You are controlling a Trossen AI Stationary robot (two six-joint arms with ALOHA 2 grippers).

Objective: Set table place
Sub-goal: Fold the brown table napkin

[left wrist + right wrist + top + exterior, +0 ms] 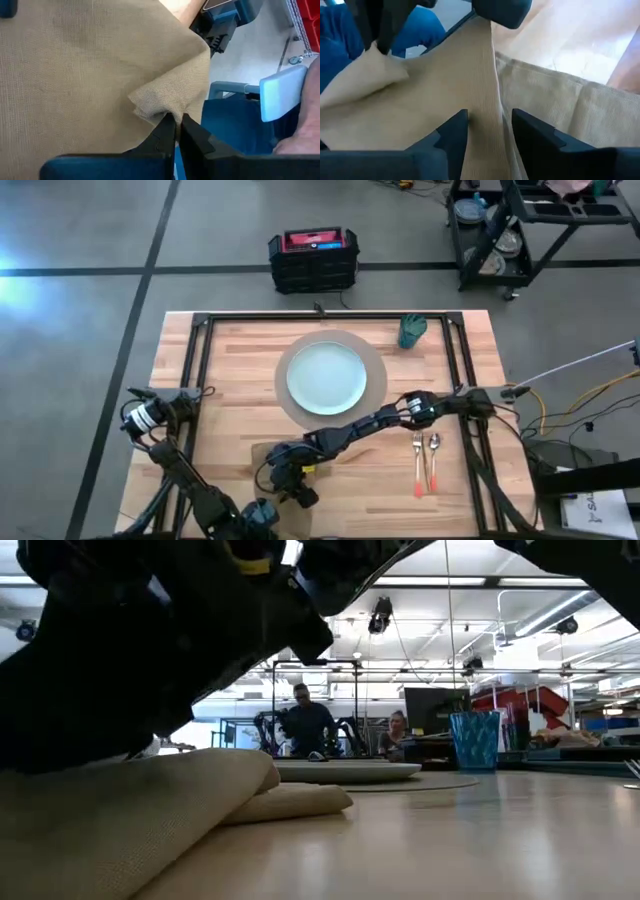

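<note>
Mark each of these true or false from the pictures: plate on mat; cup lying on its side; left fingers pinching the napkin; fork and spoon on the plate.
1. The plate sits on the round mat. True.
2. The cup lies on its side. False: it stands upright beside the mat.
3. The left gripper pinches a napkin corner in its fingers. True.
4. The fork and spoon rest on the plate. False: they lie on the table.

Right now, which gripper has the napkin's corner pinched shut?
The left gripper: its fingers are closed on a corner of the napkin. The right gripper only straddles a raised fold, with its fingers apart.
</note>
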